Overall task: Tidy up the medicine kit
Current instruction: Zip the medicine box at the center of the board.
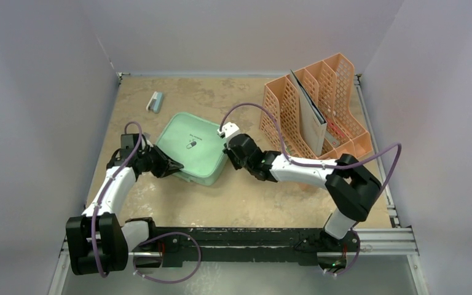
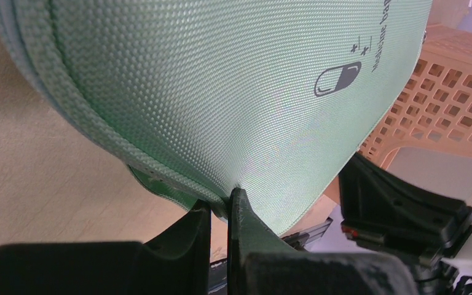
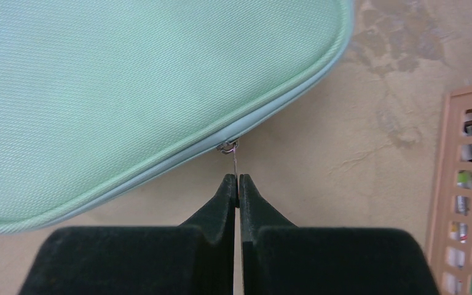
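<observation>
At the far left of the sandy surface [image 1: 252, 203], a small pale-green and white object [image 1: 154, 101] is noted, lying well apart from the work. The left gripper [image 2: 220, 206] is found closed narrowly on the near-left seam edge of the mint-green, square, rounded-corner woven-fabric medicine kit [image 1: 192, 147]. The kit lies mid-surface with its pill icon upward, and this hold is judged to anchor it against a pull from the other side. At the kit's right edge, the small metal zipper pull [image 3: 230, 150] is pinched between the fully closed tips of the right gripper [image 3: 238, 181], presumably so that the zip can be drawn along the seam. Which way the zip is meant to travel cannot be told. The peach mesh file rack [image 1: 319, 104] stands near the kit, at far right
</observation>
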Motion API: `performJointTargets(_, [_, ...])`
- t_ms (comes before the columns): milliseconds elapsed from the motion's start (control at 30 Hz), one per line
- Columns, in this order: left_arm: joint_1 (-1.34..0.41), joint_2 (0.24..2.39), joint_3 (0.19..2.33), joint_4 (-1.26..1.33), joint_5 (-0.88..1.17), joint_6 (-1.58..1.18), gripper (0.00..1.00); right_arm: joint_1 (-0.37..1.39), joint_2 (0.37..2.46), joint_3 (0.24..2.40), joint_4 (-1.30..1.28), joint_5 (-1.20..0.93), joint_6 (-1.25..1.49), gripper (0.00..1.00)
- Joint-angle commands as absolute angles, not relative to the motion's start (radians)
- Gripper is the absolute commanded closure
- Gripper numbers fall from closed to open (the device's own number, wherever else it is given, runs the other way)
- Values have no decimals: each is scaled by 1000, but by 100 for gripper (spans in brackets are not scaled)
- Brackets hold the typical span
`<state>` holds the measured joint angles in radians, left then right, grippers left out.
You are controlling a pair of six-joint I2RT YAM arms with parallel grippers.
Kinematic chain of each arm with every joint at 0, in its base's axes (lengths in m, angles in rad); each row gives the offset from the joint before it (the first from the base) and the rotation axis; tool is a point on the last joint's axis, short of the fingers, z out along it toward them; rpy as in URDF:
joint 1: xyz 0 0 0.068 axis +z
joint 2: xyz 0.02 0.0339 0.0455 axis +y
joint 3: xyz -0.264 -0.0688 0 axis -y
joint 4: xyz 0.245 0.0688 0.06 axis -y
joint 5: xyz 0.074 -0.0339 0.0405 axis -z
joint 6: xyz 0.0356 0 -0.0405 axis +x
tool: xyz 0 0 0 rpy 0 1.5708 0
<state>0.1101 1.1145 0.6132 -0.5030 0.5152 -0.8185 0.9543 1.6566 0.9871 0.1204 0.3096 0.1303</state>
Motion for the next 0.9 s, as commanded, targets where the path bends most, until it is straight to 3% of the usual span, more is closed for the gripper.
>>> performJointTargets(0, [126, 1105, 658, -530, 411, -704, 100, 871, 1692, 1043, 116, 396, 74, 100])
performJointTargets(500, [135, 1106, 651, -558, 398, -677, 100, 746, 1810, 1164, 165, 362, -57, 100])
performJointTargets(867, [182, 1121, 702, -564, 401, -659, 100, 741, 1778, 1133, 244, 302, -145, 100])
